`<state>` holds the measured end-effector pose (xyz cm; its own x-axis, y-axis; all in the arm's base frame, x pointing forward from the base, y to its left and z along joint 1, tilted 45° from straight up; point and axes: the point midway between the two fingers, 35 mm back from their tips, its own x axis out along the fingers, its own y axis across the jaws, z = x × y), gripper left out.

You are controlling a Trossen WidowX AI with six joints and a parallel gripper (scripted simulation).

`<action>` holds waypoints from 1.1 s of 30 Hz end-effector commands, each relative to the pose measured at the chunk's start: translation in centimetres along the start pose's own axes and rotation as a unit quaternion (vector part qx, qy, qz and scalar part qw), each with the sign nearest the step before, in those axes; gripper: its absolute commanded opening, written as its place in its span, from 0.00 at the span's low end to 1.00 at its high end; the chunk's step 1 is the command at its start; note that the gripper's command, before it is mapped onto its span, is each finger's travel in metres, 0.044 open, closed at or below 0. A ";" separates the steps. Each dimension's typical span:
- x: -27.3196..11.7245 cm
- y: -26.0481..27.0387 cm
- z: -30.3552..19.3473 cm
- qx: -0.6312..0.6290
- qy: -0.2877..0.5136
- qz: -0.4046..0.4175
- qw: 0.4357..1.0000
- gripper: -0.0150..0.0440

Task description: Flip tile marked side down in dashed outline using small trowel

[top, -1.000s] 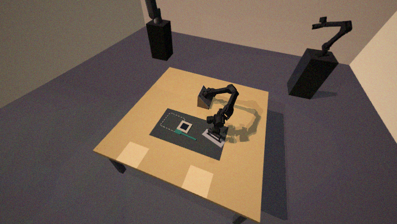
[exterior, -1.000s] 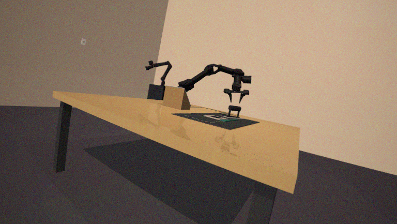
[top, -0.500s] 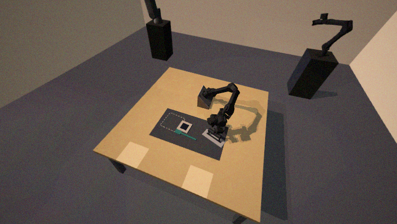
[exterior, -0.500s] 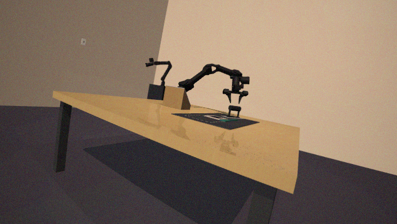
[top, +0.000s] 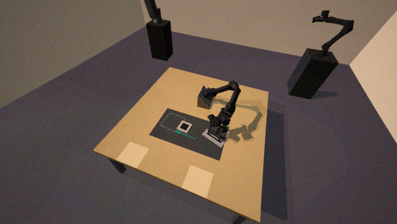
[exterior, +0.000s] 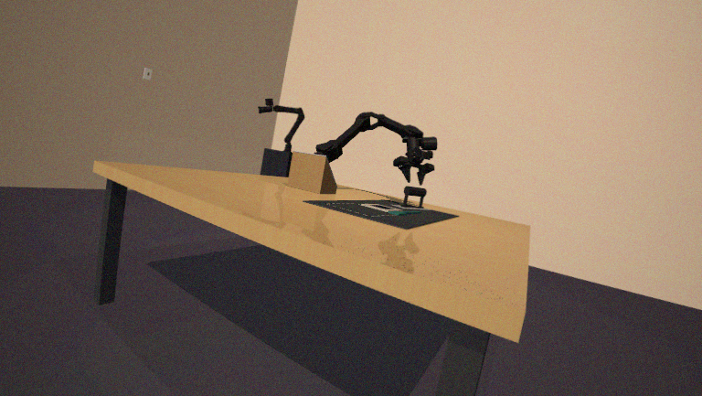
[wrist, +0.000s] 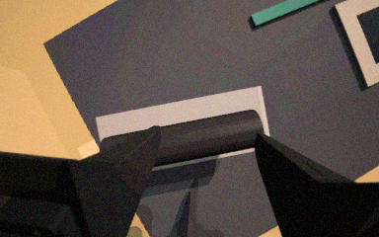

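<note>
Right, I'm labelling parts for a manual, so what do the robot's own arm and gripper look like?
The arm is black, with slim links and chunkier joints. Its gripper is black too, with two wedge-shaped fingers that taper to narrow tips. I can make out no lettering or coloured markings on either.

We count three robot arms (top: 234, 92) (exterior: 352, 130), one mat (top: 187, 148) (exterior: 409, 221) (wrist: 197, 59), one tile (top: 182, 122) (wrist: 349, 30), one green tool (top: 188, 136) (exterior: 403, 212) (wrist: 281, 12), one black-handled plate (top: 217, 142) (wrist: 188, 106), one table (top: 140, 128) (exterior: 207, 185) (wrist: 25, 99), and one dashed outline (top: 164, 119), seen partly.
</note>
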<state>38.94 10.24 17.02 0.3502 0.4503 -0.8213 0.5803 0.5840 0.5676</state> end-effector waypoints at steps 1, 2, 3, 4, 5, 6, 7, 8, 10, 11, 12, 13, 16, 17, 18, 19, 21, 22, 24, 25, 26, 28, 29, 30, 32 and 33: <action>0.3 -0.1 -0.4 -0.073 -0.021 0.001 0.997 0.76; 0.3 -0.1 -0.4 -0.089 -0.026 0.001 0.996 0.76; 0.3 0.0 -0.5 -0.105 -0.031 0.002 0.994 0.76; 0.3 0.0 -0.5 -0.121 -0.036 0.003 0.992 0.76; 0.3 0.0 -0.5 -0.136 -0.041 0.003 0.990 0.76; 0.3 0.0 -0.6 -0.152 -0.046 0.003 0.987 0.76; 0.3 0.0 -0.6 -0.167 -0.051 0.003 0.985 0.76; 0.3 0.0 -0.7 -0.183 -0.056 0.004 0.982 0.76; 0.3 0.0 -0.7 -0.213 -0.066 0.004 0.975 0.76; 0.4 -0.1 -0.7 -0.228 -0.071 0.004 0.971 0.76; 0.4 -0.1 -0.7 -0.243 -0.077 0.004 0.967 0.76; 0.4 -0.2 -0.7 -0.257 -0.082 0.004 0.963 0.76; 0.3 -0.3 -0.8 -0.301 -0.098 0.002 0.948 0.76; 0.3 -0.4 -0.8 -0.316 -0.103 0.002 0.943 0.76; 0.3 -0.4 -0.8 -0.330 -0.108 0.001 0.938 0.76; 0.4 -0.4 -0.9 -0.345 -0.113 0.000 0.932 0.76; 0.4 -0.4 -1.2 -0.375 -0.121 -0.001 0.919 0.76; 0.4 -0.3 -1.3 -0.389 -0.125 -0.001 0.913 0.76; 0.5 -0.4 -1.5 -0.417 -0.133 -0.005 0.899 0.76; 0.5 -0.4 -1.6 -0.431 -0.137 -0.007 0.892 0.76; 0.6 -0.4 -1.7 -0.445 -0.141 -0.009 0.884 0.76; 0.7 -0.5 -1.9 -0.472 -0.148 -0.014 0.869 0.76; 0.7 -0.5 -2.0 -0.486 -0.152 -0.016 0.860 0.76; 0.7 -0.6 -2.1 -0.500 -0.156 -0.019 0.852 0.76; 0.8 -0.7 -2.3 -0.527 -0.164 -0.024 0.834 0.76; 0.8 -0.7 -2.4 -0.540 -0.167 -0.027 0.824 0.76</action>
<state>37.51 11.51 16.46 0.6144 0.3113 -0.7250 -0.2532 0.9481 0.1925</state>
